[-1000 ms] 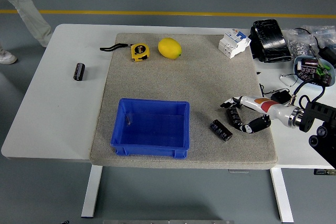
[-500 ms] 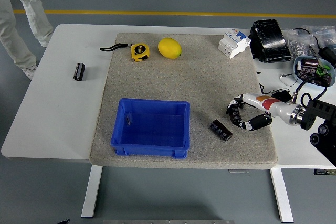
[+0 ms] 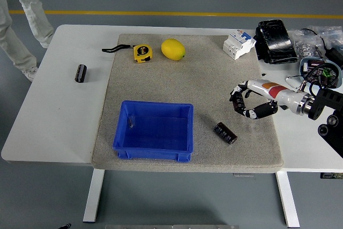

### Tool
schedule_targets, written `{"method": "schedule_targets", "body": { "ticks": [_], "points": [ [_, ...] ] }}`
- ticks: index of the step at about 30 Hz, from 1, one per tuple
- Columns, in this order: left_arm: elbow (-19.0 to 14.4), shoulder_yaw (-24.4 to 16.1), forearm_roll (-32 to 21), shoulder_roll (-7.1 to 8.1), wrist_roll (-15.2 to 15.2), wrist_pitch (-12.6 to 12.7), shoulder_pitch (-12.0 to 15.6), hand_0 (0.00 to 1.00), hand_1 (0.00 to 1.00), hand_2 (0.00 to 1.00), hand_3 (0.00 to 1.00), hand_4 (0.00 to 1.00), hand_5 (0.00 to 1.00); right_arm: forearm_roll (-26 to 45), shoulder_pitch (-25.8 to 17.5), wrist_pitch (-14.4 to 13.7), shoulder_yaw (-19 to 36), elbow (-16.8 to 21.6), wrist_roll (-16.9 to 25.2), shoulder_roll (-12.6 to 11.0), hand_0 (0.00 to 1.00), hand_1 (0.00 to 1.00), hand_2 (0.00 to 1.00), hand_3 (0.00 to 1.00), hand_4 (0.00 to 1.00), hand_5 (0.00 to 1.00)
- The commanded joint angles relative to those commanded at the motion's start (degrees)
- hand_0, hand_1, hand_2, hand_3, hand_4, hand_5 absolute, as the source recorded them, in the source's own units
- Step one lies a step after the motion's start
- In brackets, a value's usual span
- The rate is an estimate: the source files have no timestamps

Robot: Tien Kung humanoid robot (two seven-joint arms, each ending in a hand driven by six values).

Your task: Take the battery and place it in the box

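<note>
At the near edge of the tabletop (image 3: 48,132) we find a grey mat (image 3: 187,100), and on its near left part a blue box (image 3: 154,131), open-topped and empty so far as we can see. To the right of the box, apart from it, lies a battery (image 3: 225,133), a dark cylinder on its side, its long axis running diagonally from far-left to near-right.

Just beyond the battery, to its right, we note the right hand (image 3: 247,104). It is above the mat, not touching the battery; its fingers (image 3: 236,103) and thumb are closed around another battery, which it holds raised. The battery on the mat therefore lies to the near left of the hand. The left arm does not show, so the right hand is the one making the pick. In our judgement the hand must carry the battery it holds left to the box and release it there.

Farther off, on the bare tabletop at left, a third dark cylinder (image 3: 80,73) lies well apart. At the far end of the mat sit a tape measure (image 3: 142,52), a lemon (image 3: 173,49) and a white breaker (image 3: 238,43).
</note>
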Motion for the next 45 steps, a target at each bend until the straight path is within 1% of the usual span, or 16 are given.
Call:
{"method": "schedule_targets", "body": {
  "ticks": [4, 5, 10, 11, 16, 17, 19, 22, 23, 26, 28, 29, 35, 39, 42, 45],
  "points": [
    [0.0, 0.1, 0.0, 0.01, 0.0, 0.0, 0.1, 0.714, 0.787, 0.819, 0.634, 0.725, 0.598, 0.1, 2.9, 0.2, -1.3, 1.7, -0.1, 1.2, 0.572, 0.488, 0.515, 0.534, 0.363, 0.002],
    [0.0, 0.1, 0.0, 0.02, 0.0, 0.0, 0.1, 0.713, 0.786, 0.82, 0.634, 0.726, 0.597, 0.2, 3.5, 0.2, -1.7, 2.1, -0.1, 1.4, 0.588, 0.498, 0.523, 0.546, 0.364, 0.002],
    [-0.1, 0.2, -0.2, 0.12, 0.0, 0.0, 0.0, 0.713, 0.786, 0.82, 0.634, 0.726, 0.597, 0.8, 7.3, 0.6, -5.0, 6.2, -0.6, 3.3, 0.588, 0.498, 0.523, 0.546, 0.364, 0.002],
    [-0.1, 0.2, -0.3, 0.14, 0.0, 0.0, 0.0, 0.713, 0.786, 0.818, 0.635, 0.726, 0.597, 1.0, 7.8, 0.8, -5.8, 7.1, -0.8, 3.6, 0.633, 0.531, 0.575, 0.585, 0.402, 0.002],
    [-0.1, 0.3, -0.4, 0.24, 0.1, 0.1, -0.1, 0.713, 0.786, 0.818, 0.635, 0.726, 0.597, 0.5, 10.0, 2.8, -11.0, 10.8, -1.9, 5.2, 0.633, 0.531, 0.575, 0.585, 0.402, 0.002],
    [-0.2, 0.2, -0.2, 0.28, 0.2, 0.1, -0.1, 0.705, 0.782, 0.818, 0.635, 0.727, 0.596, 0.5, 10.3, 2.9, -12.1, 11.4, -2.0, 5.5, 0.677, 0.614, 0.671, 0.732, 0.64, 0.039],
    [-0.2, -0.7, 1.0, 0.35, 0.5, 0.1, -0.2, 0.705, 0.782, 0.818, 0.635, 0.727, 0.596, 0.5, 10.8, 3.2, -14.4, 12.2, -2.0, 6.1, 0.677, 0.614, 0.671, 0.732, 0.64, 0.039],
    [-0.2, -1.8, 2.5, 0.41, 0.9, 0.0, -0.4, 0.705, 0.782, 0.818, 0.635, 0.727, 0.596, 0.2, 11.4, 3.5, -17.0, 12.3, -2.0, 7.0, 0.677, 0.614, 0.671, 0.732, 0.64, 0.039],
    [-0.3, -1.9, 2.6, 0.43, 0.9, 0.1, -0.4, 0.697, 0.781, 0.816, 0.634, 0.727, 0.596, 0.0, 11.6, 3.5, -17.6, 12.1, -1.9, 7.3, 0.75, 0.749, 0.826, 0.966, 0.765, 0.087],
    [-0.4, -2.0, 2.7, 0.57, 1.0, 0.1, -0.4, 0.697, 0.781, 0.816, 0.634, 0.727, 0.596, 1.2, 11.7, 2.8, -19.0, 11.5, -1.9, 7.9, 0.75, 0.749, 0.826, 0.966, 0.765, 0.087],
    [-0.4, -2.0, 2.8, 0.62, 1.1, 0.1, -0.4, 0.697, 0.781, 0.816, 0.634, 0.727, 0.596, 2.0, 11.7, 2.6, -19.3, 11.2, -1.9, 7.9, 0.75, 0.749, 0.826, 0.966, 0.765, 0.087],
    [-0.4, -2.1, 2.9, 0.64, 1.1, 0.2, -0.4, 0.69, 0.78, 0.815, 0.634, 0.727, 0.596, 2.1, 11.6, 2.5, -19.3, 11.0, -1.8, 7.9, 0.781, 0.773, 0.876, 0.998, 0.79, 0.086],
    [-0.5, -2.2, 3.2, 0.75, 1.2, 0.1, -0.3, 0.685, 0.781, 0.815, 0.634, 0.727, 0.596, 2.1, 11.4, 2.3, -18.9, 10.1, -1.6, 7.8, 0.794, 0.783, 0.884, 0.998, 0.79, 0.083],
    [-0.5, -2.5, 3.6, 0.74, 1.3, 0.1, -0.2, 0.685, 0.781, 0.815, 0.634, 0.727, 0.596, 1.6, 11.0, 2.9, -17.7, 10.1, -2.0, 7.2, 0.794, 0.783, 0.884, 0.998, 0.79, 0.083],
    [-0.4, -2.5, 3.4, 0.79, 1.1, 0.2, -0.1, 0.683, 0.781, 0.814, 0.633, 0.727, 0.596, 1.1, 10.6, 3.5, -16.1, 10.6, -2.3, 5.6, 0.786, 0.774, 0.864, 0.998, 0.777, 0.083],
    [-0.3, -2.4, 3.2, 0.8, 1.0, 0.2, -0.1, 0.683, 0.781, 0.814, 0.633, 0.727, 0.596, 0.8, 10.2, 3.8, -13.7, 11.5, -2.3, 3.2, 0.786, 0.774, 0.864, 0.998, 0.777, 0.083]
  ]
}}
